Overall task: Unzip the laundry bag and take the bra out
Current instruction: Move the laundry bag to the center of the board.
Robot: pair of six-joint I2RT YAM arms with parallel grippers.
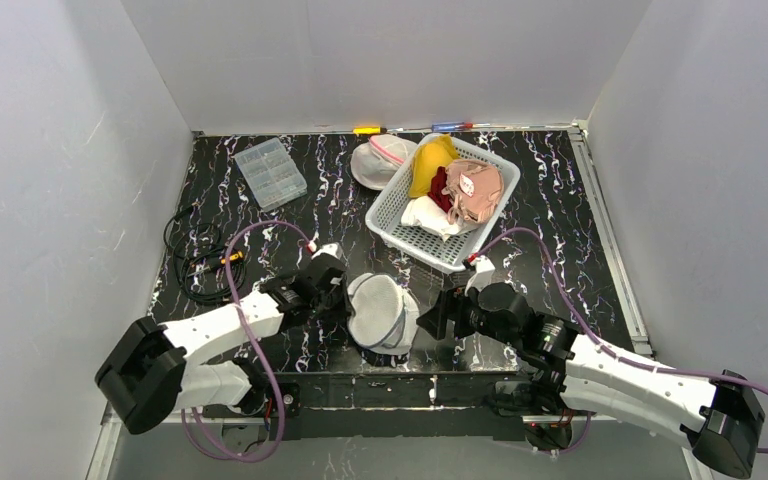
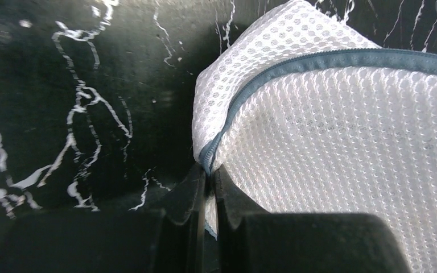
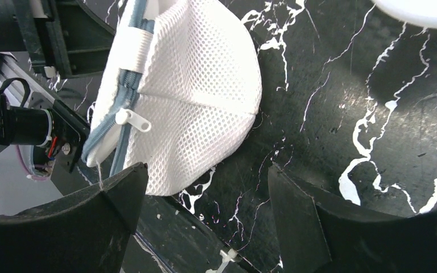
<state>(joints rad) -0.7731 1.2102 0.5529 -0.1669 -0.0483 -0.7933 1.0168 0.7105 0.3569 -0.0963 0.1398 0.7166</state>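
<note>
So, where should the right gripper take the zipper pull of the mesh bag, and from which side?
Probably by its flat white tab: the zipper pull sticks out toward the open right gripper. Come straight from that side; the left gripper pinches the mesh bag at the opposite edge.

the laundry bag (image 1: 382, 312) is a white mesh dome, lying between the two grippers. a blue-grey zipper (image 2: 318, 60) curves along its seam and looks closed over the stretch that shows. the seam's edge is pinched between the fingertips of the left gripper (image 2: 209, 181). its white pull tab (image 3: 134, 119) sticks out just ahead of the right gripper (image 3: 207, 176), whose fingers stand wide apart.
</note>
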